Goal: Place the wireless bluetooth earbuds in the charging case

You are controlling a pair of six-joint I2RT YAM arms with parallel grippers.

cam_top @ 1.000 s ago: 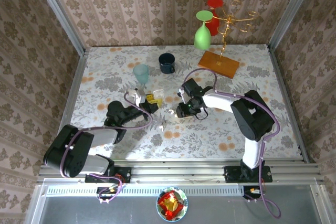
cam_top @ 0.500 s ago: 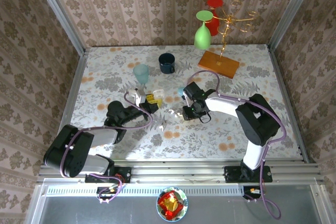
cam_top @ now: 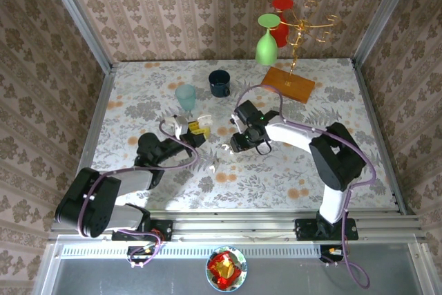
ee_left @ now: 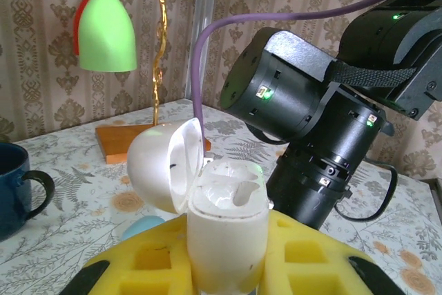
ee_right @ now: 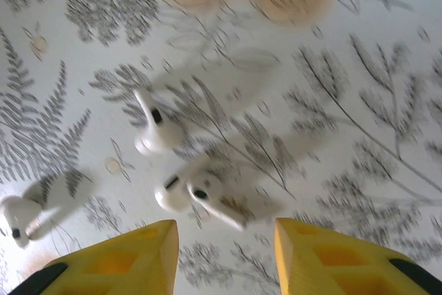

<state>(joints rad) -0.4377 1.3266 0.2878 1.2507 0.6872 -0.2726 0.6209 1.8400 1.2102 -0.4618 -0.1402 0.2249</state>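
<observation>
Glossy white plastic earbuds lay loose on the floral table beneath your right tool, which hung parted and empty. Your left tool clamped the white pebble-shaped charging case, lid open. Pickup was pending: next, descend and pinch one bud squarely.

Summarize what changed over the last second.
Right gripper swung slightly left and away from the bases; it is now open above the earbuds, gripping nothing. Left gripper edged slightly away, still shut on the open charging case. Earbuds stayed on the table.
</observation>
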